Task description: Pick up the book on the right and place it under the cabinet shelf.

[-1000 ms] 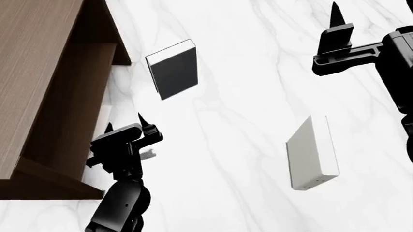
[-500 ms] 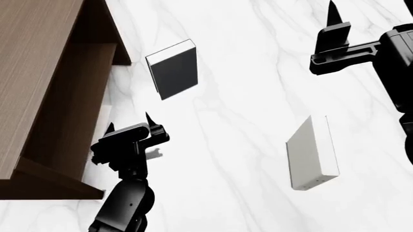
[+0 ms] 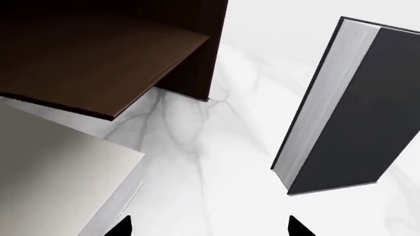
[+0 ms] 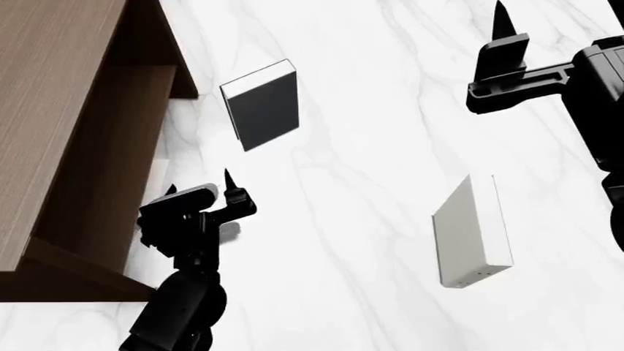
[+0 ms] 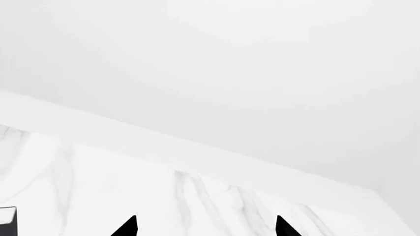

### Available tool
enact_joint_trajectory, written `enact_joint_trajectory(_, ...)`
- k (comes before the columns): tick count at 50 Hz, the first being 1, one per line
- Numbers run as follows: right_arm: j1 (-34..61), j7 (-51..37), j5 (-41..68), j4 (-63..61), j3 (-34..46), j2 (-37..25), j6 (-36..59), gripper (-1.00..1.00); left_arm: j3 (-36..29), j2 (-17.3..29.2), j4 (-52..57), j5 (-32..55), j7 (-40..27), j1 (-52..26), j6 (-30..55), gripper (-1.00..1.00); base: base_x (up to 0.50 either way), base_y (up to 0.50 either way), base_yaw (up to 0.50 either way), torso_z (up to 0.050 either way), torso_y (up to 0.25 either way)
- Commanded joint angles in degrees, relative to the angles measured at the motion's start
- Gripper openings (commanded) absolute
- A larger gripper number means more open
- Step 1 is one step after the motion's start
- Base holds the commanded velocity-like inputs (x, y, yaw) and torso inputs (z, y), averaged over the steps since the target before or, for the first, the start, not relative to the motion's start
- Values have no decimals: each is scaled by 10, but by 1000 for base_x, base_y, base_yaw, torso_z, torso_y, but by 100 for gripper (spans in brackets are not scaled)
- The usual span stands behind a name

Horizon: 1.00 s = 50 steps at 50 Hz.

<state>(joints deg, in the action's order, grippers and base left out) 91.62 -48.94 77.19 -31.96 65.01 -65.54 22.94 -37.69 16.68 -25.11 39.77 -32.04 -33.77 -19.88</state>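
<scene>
Since the earlier frames the left gripper (image 4: pixel 201 184) has shifted a little to the right, away from the cabinet, and the right gripper (image 4: pixel 507 40) has shifted slightly to the left. The books have not moved.

The white marble table (image 4: pixel 370 146) fills most of the head view. On its left side stands the cabinet shelf (image 4: pixel 58 110), dark brown and by far the biggest thing on the table. In the left wrist view its inner board (image 3: pixel 98 54) is horizontal, with open space below it.

The book (image 3: pixel 59 172), off-white with a blank cover, lies flat at the cabinet, and one part of it reaches under the edge of this board. It is just to the left of the left gripper (image 3: pixel 208 228) and does not touch it.

The pale grey book (image 4: pixel 471 232), with tiny dots on its narrow end, lies on the right part of the table, nearer than the right gripper and well apart from it. The black book (image 4: pixel 261 104) with white page edges lies in the middle, farther than the left gripper.

The left gripper has its fingertips wide apart and nothing is between them. The right gripper (image 5: pixel 204 227) hovers at the far right, also spread open and empty.
</scene>
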Motion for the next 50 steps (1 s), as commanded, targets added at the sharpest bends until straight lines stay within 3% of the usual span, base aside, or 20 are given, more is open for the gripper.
enact_joint_trajectory(1,-1,0,0,-2,-1,-1,-2,100,-22,9,43,88,39,10,13,100,0,0,0,0,0)
enact_joint_trajectory(31,10,4,9,-3,-10,1,12,100,-40,28,119,71,25,-5,36,100,0,0,0,0,0)
enact_joint_trajectory(50,-7,-1,5,-14,-12,-7,-4,100,-81,122,303,-16,-39,-37,118,100,0,0,0,0,0)
